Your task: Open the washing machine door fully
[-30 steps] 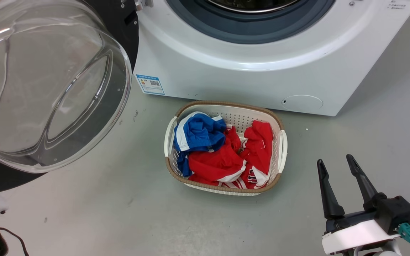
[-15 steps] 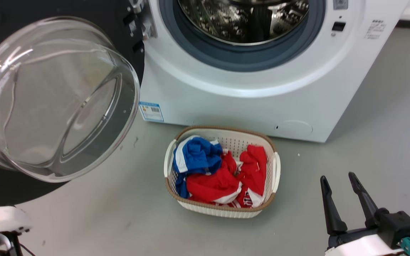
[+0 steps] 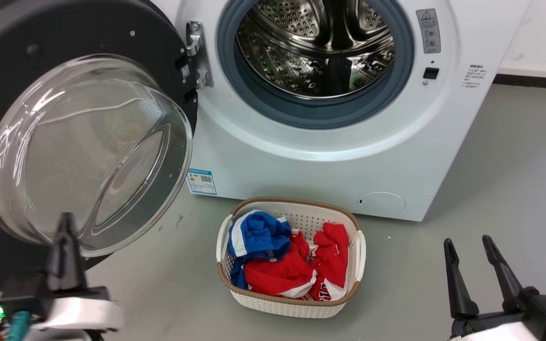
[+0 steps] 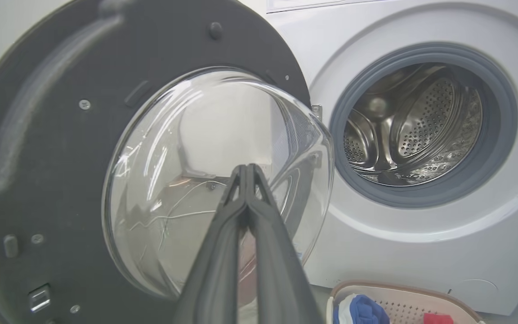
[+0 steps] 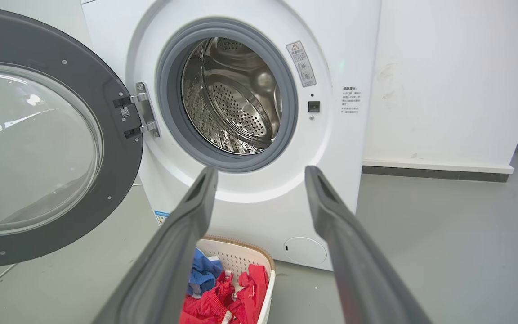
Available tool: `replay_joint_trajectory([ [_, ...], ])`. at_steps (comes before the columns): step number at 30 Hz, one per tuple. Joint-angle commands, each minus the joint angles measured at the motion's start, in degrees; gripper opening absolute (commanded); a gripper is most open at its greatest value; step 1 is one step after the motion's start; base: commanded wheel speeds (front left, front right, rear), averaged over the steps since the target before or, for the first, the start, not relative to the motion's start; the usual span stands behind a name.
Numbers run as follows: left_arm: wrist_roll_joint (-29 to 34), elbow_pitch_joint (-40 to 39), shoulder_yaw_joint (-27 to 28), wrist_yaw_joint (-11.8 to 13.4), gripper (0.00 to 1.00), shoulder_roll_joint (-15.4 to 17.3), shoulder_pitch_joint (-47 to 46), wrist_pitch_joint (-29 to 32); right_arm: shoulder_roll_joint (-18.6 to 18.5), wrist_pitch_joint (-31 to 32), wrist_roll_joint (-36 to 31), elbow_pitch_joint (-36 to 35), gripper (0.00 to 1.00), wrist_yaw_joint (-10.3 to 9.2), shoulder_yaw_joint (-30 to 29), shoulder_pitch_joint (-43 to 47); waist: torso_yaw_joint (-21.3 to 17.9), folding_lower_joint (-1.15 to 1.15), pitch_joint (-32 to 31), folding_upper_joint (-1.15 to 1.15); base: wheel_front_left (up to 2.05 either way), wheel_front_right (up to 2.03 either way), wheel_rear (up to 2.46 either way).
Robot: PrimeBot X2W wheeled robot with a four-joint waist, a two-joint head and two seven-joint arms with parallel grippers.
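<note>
The white washing machine [image 3: 330,156] [image 4: 421,252] [image 5: 250,198] stands ahead with its steel drum bared. Its washing machine door [image 3: 12,57] [image 4: 52,148] [image 5: 119,148], a black disc with a bulging clear glass bowl, hangs swung out to the left on its hinge. My left gripper [image 3: 67,219] [image 4: 246,167] is shut with nothing in it, low in front of the glass bowl and apart from it. At the lower right my right gripper [image 3: 468,241] [image 5: 261,170] stands open and empty, well away from the machine.
A white laundry basket [image 3: 361,251] [image 5: 265,270] with a brown rim holds red and blue clothes on the grey floor just before the machine. A white wall [image 5: 443,81] with a dark skirting runs to the machine's right. Bare floor lies at the right.
The head camera has tilted up, so the drum and door show more fully. My left gripper has risen into the lower left. The door looks unmoved.
</note>
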Motion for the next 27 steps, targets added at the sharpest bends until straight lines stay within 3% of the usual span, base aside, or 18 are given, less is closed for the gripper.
replay_joint_trajectory([
  [1, -0.4, -0.4, -1.8, -0.2, 0.00, 0.0, 1.2, 0.1, 0.1, -0.1, -0.1, -0.6, 1.00, -0.02, -0.3, 1.1, -0.6, 0.00, -0.6, 0.00, 0.00, 0.00, 0.00],
  [5, -1.1, -0.5, -5.3, 0.0, 0.00, -0.3, 2.6, 0.1, 0.1, -0.1, -0.1, -1.7, 1.00, -0.02, -0.6, 1.9, -1.9, 0.00, -1.0, 0.00, 0.00, 0.00, 0.00],
  [6, -1.4, -0.5, -6.0, 0.1, 0.19, -0.3, 2.9, 0.1, 0.1, -0.1, -0.1, -1.9, 1.00, -0.02, -0.8, 2.0, -2.2, 0.00, -1.1, 0.00, 0.00, 0.00, 0.00],
  [7, -1.6, -0.3, -6.7, 0.1, 0.49, -0.3, 3.3, 0.1, 0.1, -0.1, -0.2, -2.0, 1.00, -0.02, -0.9, 2.1, -2.7, 0.00, -1.1, 0.00, 0.00, 0.00, 0.00],
  [8, -1.9, -0.4, -7.2, 0.2, 0.93, -0.4, 3.5, 0.1, 0.1, -0.1, -0.2, -2.1, 1.00, -0.02, -1.0, 2.2, -3.1, 0.00, -1.1, 0.00, 0.00, 0.00, 0.00],
  [9, -2.1, -0.7, -7.6, 0.4, 1.00, -0.4, 3.5, 0.1, 0.1, -0.1, -0.3, -2.3, 1.00, -0.02, -1.1, 2.3, -3.5, 0.00, -1.2, 0.00, 0.00, 0.00, 0.00],
  [19, -3.3, -0.8, -12.2, 2.4, 1.00, -0.5, 6.2, 0.1, 0.1, -0.1, 0.1, -2.4, 1.00, -0.02, -0.8, 3.2, -7.5, 0.00, -1.4, 0.00, 0.00, 0.00, 0.00],
  [27, -4.0, 0.5, -14.6, 3.3, 1.00, -0.5, 7.0, 0.1, 0.1, -0.1, 0.5, -2.6, 1.00, -0.02, -0.6, 3.9, -8.5, 0.00, -1.5, 0.00, 0.00, 0.00, 0.00],
])
